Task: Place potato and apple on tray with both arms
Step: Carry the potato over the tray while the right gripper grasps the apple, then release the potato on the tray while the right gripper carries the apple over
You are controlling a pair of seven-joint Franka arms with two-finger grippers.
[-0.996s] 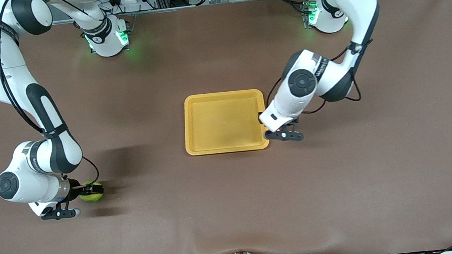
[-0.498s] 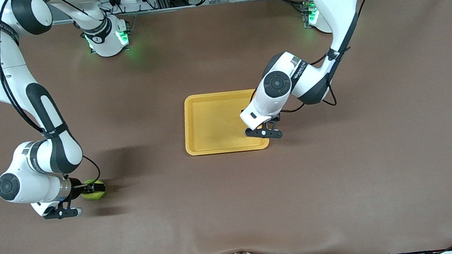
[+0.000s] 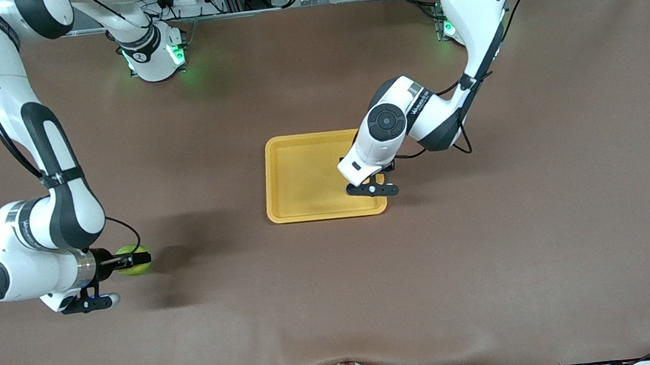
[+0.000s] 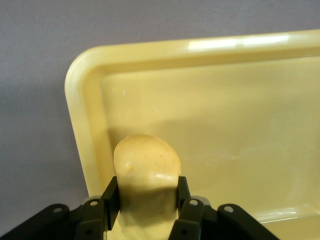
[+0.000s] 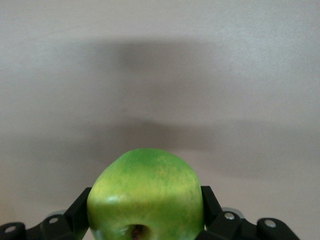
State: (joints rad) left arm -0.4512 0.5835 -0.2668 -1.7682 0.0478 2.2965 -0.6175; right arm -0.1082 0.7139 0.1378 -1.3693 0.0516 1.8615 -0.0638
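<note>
The potato (image 4: 147, 172) is a smooth, lumpy yellow-orange lump with tiny brown dots, and the left gripper (image 4: 146, 202) squeezes it tight between two black fingers (image 4: 111, 196). It hangs just over the tray (image 4: 210, 125), close to one rounded corner at the left arm's end. The tray is shiny yellow plastic, flat inside with a raised rim. In the front view the white left arm (image 3: 391, 125) covers the potato, so only the left gripper (image 3: 372, 188) and the tray (image 3: 300, 176) show there. The apple (image 5: 146, 195) is round and light green with a shiny skin and a small brown dimple, and its lowest part is cut off at the picture's edge. The right gripper (image 5: 146, 212) clamps it from both sides. In the front view the apple (image 3: 130, 260) and right gripper (image 3: 130, 260) are over the bare brown table (image 3: 486, 250), well apart from the tray, toward the right arm's end. The table top looks soft and dull, like cloth. Since a moment ago the left gripper has moved farther in over the tray, and the right gripper has lifted the apple a little.
</note>
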